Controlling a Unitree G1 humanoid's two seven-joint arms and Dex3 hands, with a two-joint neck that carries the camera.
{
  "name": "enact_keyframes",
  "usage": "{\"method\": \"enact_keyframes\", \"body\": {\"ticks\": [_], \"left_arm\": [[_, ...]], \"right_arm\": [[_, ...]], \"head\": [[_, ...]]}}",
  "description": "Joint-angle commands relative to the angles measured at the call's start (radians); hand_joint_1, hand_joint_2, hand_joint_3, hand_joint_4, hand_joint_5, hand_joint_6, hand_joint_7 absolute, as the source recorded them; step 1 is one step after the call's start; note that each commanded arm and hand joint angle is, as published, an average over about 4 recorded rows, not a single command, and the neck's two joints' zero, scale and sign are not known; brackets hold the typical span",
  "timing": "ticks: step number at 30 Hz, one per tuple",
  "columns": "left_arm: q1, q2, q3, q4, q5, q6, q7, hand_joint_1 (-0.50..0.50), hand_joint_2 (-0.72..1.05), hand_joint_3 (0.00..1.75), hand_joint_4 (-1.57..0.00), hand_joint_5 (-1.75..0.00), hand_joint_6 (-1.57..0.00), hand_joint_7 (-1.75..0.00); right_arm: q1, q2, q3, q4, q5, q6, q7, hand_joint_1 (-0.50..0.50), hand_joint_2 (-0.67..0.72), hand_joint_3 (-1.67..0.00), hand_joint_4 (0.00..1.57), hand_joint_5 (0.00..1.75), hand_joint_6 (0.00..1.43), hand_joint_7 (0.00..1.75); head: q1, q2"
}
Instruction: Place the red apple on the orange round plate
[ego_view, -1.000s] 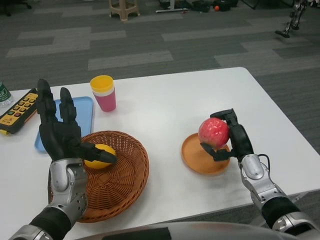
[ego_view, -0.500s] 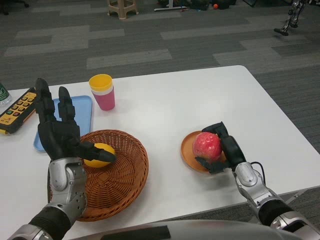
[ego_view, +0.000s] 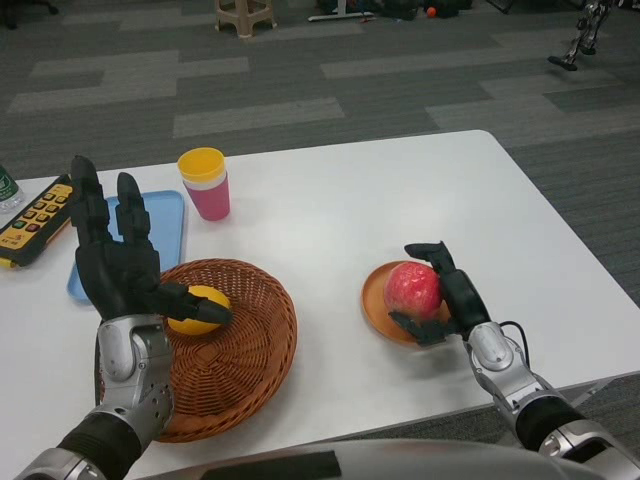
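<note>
Nearest, right robot hand (ego_view: 447, 300) cupping red apple (ego_view: 412, 290) seated on orange round plate (ego_view: 385, 312), fingers loose around it, grip uncertain; left robot hand (ego_view: 112, 260) raised, fingers spread, holding nothing, above wicker basket (ego_view: 250, 345) with yellow fruit (ego_view: 200, 308); farther on white worktop (ego_view: 330, 210), blue tray (ego_view: 165, 215), pink cup (ego_view: 206, 185).

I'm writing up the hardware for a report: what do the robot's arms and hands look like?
Both forearms are silver metal with rounded, segmented casings, turning black nearer the elbow. Each ends in a black, many-fingered hand with jointed, blocky fingers: the left hand and the right hand. A thin black cable loops out beside the right wrist. No markings or labels are readable.
</note>
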Motion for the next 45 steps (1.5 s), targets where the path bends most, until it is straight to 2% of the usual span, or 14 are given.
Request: {"method": "enact_keyframes", "body": {"ticks": [1, 5, 10, 18, 23, 25, 28, 32, 35, 39, 45], "left_arm": [[0.008, 0.01, 0.003, 0.003, -0.002, -0.001, 0.0, -0.5, -0.66, 0.09, -0.19, 0.0, 0.0, 0.0], [0.008, 0.01, 0.002, 0.003, -0.001, -0.001, 0.0, -0.5, -0.64, 0.09, -0.19, 0.0, 0.0, 0.0], [0.008, 0.009, 0.003, 0.003, -0.001, -0.001, 0.0, -0.5, -0.64, 0.09, -0.18, 0.0, 0.0, 0.0], [0.008, 0.009, 0.002, 0.003, -0.001, -0.001, 0.0, -0.5, -0.64, 0.09, -0.19, 0.0, 0.0, 0.0], [0.008, 0.008, 0.003, 0.003, -0.001, -0.001, 0.0, -0.5, -0.64, 0.09, -0.18, 0.0, 0.0, 0.0], [0.008, 0.007, 0.003, 0.003, -0.001, -0.001, 0.0, -0.5, -0.64, 0.09, -0.19, 0.0, 0.0, 0.0], [0.008, 0.007, 0.003, 0.003, -0.001, -0.001, 0.0, -0.5, -0.64, 0.09, -0.19, 0.0, 0.0, 0.0], [0.008, 0.007, 0.003, 0.003, -0.001, -0.002, 0.0, -0.5, -0.64, 0.09, -0.19, 0.0, 0.0, 0.0], [0.008, 0.007, 0.003, 0.003, -0.001, -0.002, 0.0, -0.5, -0.64, 0.09, -0.19, 0.0, 0.0, 0.0], [0.008, 0.006, 0.003, 0.003, -0.001, -0.002, 0.0, -0.5, -0.64, 0.09, -0.19, 0.0, 0.0, 0.0], [0.008, 0.007, 0.003, 0.003, -0.001, -0.002, 0.0, -0.5, -0.64, 0.09, -0.19, 0.0, 0.0, 0.0]], "right_arm": [[-0.02, 0.001, -0.001, 0.001, 0.002, -0.002, 0.003, -0.42, -0.54, -1.49, 0.0, 0.1, 0.0, 0.47], [-0.022, 0.001, -0.001, -0.002, 0.002, -0.001, 0.012, -0.42, -0.54, -1.33, 0.0, 0.0, 0.0, 0.33], [-0.022, 0.001, -0.001, -0.005, 0.003, 0.001, 0.027, -0.42, -0.54, -1.15, 0.0, 0.0, 0.0, 0.23], [-0.023, -0.001, -0.004, -0.008, 0.003, 0.019, 0.061, -0.42, -0.54, -0.67, 0.0, 0.0, 0.0, 0.03], [-0.023, -0.001, -0.004, -0.008, 0.003, 0.019, 0.073, -0.43, -0.46, -0.36, 0.0, 0.0, 0.0, 0.0], [-0.023, -0.001, -0.004, -0.009, 0.003, 0.019, 0.077, -0.45, -0.35, -0.26, 0.0, 0.0, 0.0, 0.0], [-0.023, -0.001, -0.005, -0.01, 0.003, 0.019, 0.079, -0.44, -0.1, -0.14, 0.0, 0.0, 0.0, 0.0], [-0.023, -0.001, -0.006, -0.01, 0.002, 0.019, 0.078, -0.46, 0.15, -0.06, 0.0, 0.0, 0.0, 0.0], [-0.021, 0.0, -0.006, -0.013, 0.001, 0.019, 0.078, -0.46, 0.28, 0.0, 0.0, 0.0, 0.0, 0.0], [-0.016, 0.001, -0.024, -0.048, 0.0, 0.016, 0.076, -0.46, 0.34, 0.0, 0.0, 0.0, 0.0, 0.0], [0.007, 0.001, -0.073, -0.152, 0.003, 0.014, 0.066, -0.46, 0.34, 0.0, 0.0, 0.0, 0.0, 0.0]], "head": [[0.0, 0.001], [-0.001, 0.0], [0.001, 0.005], [0.0, 0.007], [0.001, 0.007], [-0.001, 0.006], [-0.001, 0.006], [-0.001, 0.006], [-0.001, 0.006], [-0.003, 0.008], [-0.006, 0.015]]}}
